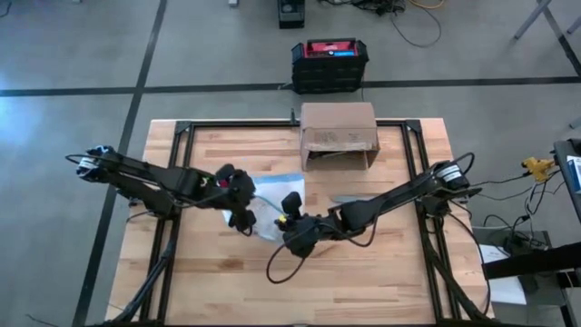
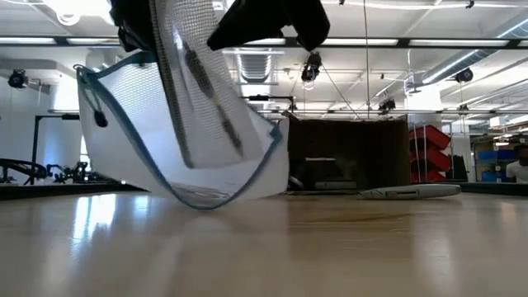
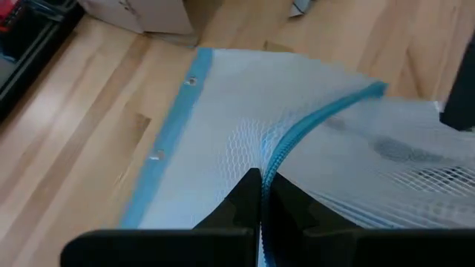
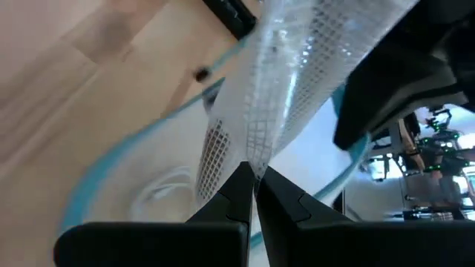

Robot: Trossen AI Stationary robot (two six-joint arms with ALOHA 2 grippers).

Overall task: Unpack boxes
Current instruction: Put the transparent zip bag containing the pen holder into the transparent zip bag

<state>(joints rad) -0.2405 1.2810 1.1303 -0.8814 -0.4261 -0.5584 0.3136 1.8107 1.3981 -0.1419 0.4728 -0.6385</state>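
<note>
A see-through mesh pouch point(image 1: 272, 202) with a blue edge hangs between my two grippers over the middle of the table. Dark long things point(image 2: 202, 78) show inside it. My left gripper point(image 3: 260, 185) is shut on it from the table's left, and my right gripper point(image 4: 254, 182) is shut on it from the right. The brown cardboard box point(image 1: 338, 136) lies on its side at the middle of the table's far edge, with no gripper near it. My left gripper pinches the pouch's blue zip edge point(image 3: 276, 159) between its two fingers, slanting down from the table's left. The mesh spreads away from the fingers. My right gripper pinches a bunched fold of the white mesh point(image 4: 260, 152) between its two fingers, slanting down from the table's right. The pouch sags below both grippers, and its curved lower fold point(image 2: 198, 198) reaches down to the table top.
A black-and-red plastic case point(image 1: 329, 62) stands on the floor beyond the far edge. A flat grey thing point(image 2: 408, 192) lies on the table right of the pouch. Bare wood lies along the near edge point(image 1: 290, 291).
</note>
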